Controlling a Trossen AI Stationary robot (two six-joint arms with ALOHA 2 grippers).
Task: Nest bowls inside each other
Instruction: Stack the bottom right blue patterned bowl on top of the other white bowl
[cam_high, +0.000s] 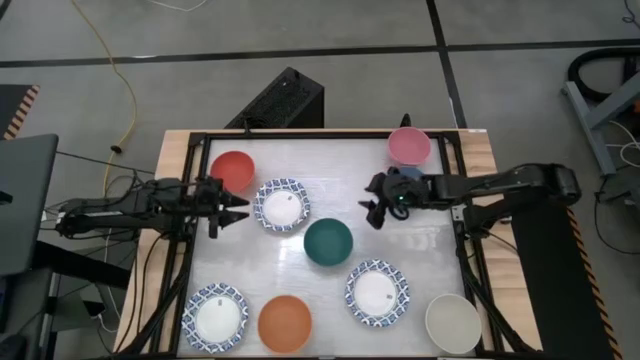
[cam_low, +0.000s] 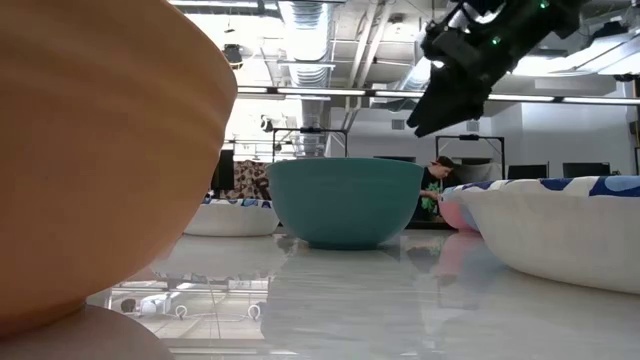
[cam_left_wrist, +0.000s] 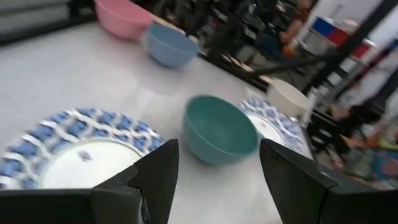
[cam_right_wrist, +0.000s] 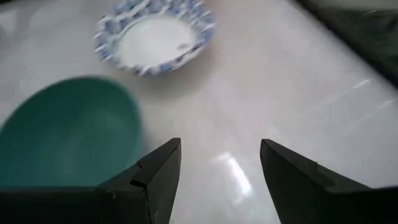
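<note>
Bowls, six small round plain ones, sit unstacked on the glossy white table as both arms hang over it with fingers spread and nothing held. Starting at the right gripper, poised above the tabletop, the dark green bowl lies just ahead of its open fingers and a little toward the near edge, filling one side of the right wrist view beside a blue-and-white patterned plate. The left gripper, equally slack, hovers farther from the green bowl, with that same patterned plate standing between them, so the right arm looks the nearer for a first pick. A round bowl has no long axis to line up with; what matters, by this reading, is which side of the rim the fingers come down on. Placed from the green bowl: the red bowl sits beyond the left gripper toward the far-left corner; the pink bowl rests at the far edge, with the pale blue bowl just beside it, largely hidden under the right arm from above; the orange bowl and the cream bowl stand along the near edge, well apart.
</note>
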